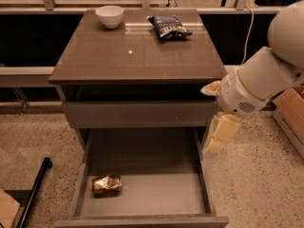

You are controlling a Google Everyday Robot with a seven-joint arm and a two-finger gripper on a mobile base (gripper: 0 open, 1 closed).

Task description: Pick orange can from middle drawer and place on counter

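The orange can point(106, 184) lies on its side on the floor of the open middle drawer point(156, 196), near its front left corner. The drawer is pulled out below the shut upper drawer front point(140, 114). The counter point(137, 53) is the glossy top slab above. My gripper point(221, 134), cream-coloured, hangs from the white arm point(259, 84) just outside the drawer's right wall, level with the drawer opening. It is to the right of the can, well apart from it, and holds nothing that I can see.
A white bowl point(109, 16) and a dark blue chip bag point(168, 26) sit at the back of the counter. A black pole point(34, 194) leans on the floor at the left. A cardboard box point(292, 113) stands at the right.
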